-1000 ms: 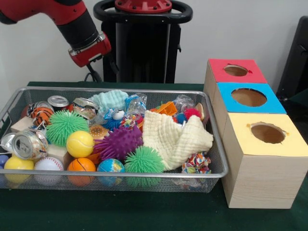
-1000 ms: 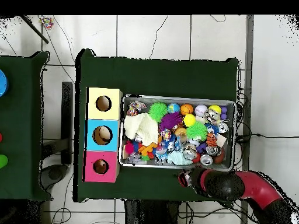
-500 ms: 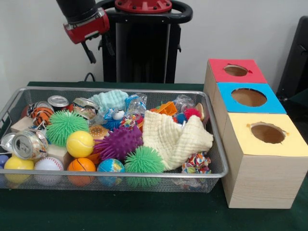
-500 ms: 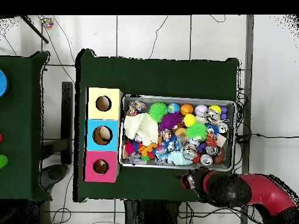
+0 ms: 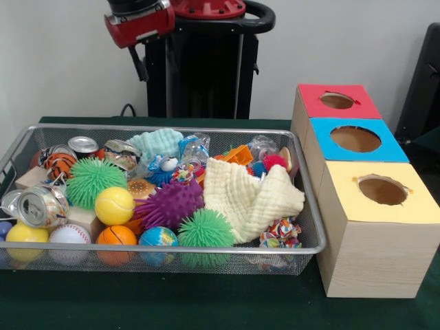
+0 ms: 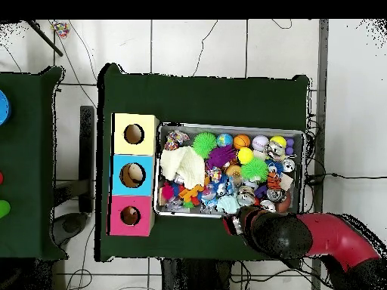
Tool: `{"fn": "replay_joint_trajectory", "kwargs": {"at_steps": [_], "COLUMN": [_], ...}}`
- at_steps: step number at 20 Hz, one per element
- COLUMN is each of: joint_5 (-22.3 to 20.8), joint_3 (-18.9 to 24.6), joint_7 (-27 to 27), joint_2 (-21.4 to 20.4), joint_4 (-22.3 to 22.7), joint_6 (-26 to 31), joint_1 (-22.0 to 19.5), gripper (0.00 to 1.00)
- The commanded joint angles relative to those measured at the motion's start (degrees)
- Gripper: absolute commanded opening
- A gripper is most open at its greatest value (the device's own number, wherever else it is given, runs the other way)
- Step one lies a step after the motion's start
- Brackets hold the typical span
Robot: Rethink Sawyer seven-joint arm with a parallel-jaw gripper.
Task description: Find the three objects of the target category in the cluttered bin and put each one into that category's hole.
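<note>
My gripper (image 5: 141,65) hangs high behind the wire bin's (image 5: 165,250) far rim, left of centre, holding nothing. From overhead the gripper (image 6: 234,225) sits just outside the bin's (image 6: 230,127) lower edge. The bin holds a cream cloth (image 5: 251,196), a teal cloth (image 5: 158,143), a purple spiky ball (image 5: 170,204), two green spiky balls (image 5: 93,180) (image 5: 205,230), a yellow tennis ball (image 5: 114,205), a small basketball (image 5: 116,237), a baseball (image 5: 69,235), a globe ball (image 5: 158,239) and drink cans (image 5: 41,206) (image 5: 84,146).
Three wooden boxes with round top holes stand in a row right of the bin: red (image 5: 313,96), blue (image 5: 392,148), yellow (image 5: 344,199). Overhead, they line the bin's left side: yellow (image 6: 121,134), blue (image 6: 117,175), red (image 6: 117,215). The black pedestal rises behind the bin.
The arm has risen in the front view. Overhead, the gripper slid left along the bin's lower edge. The bin's contents are unmoved.
</note>
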Motion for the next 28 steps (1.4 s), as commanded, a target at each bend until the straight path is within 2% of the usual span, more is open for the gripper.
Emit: {"fn": "replay_joint_trajectory", "kwargs": {"at_steps": [1, 6, 11, 17, 22, 25, 28], "joint_5": [0.8, 1.1, 0.3, -1.0, -2.4, -2.7, -1.7], "joint_3": [-7.1, -8.3, -8.4, -8.4, -9.0, -9.3, -9.8], "joint_7": [8.7, 4.6, 1.6, 2.1, 2.8, 2.6, 2.9], "joint_2": [3.9, 8.7, 10.4, 10.5, 9.7, 11.2, 11.2], "joint_4": [-8.7, -12.4, -13.9, -12.3, -9.1, -10.1, -11.8], "joint_6": [-2.6, -1.6, -0.8, -2.4, -4.0, -4.5, -2.4], "joint_1": [1.6, -0.4, -2.0, -1.6, -0.9, -0.6, -0.3], "gripper": [1.00, 1.00, 1.00, 1.00, 1.00, 1.00, 1.00]}}
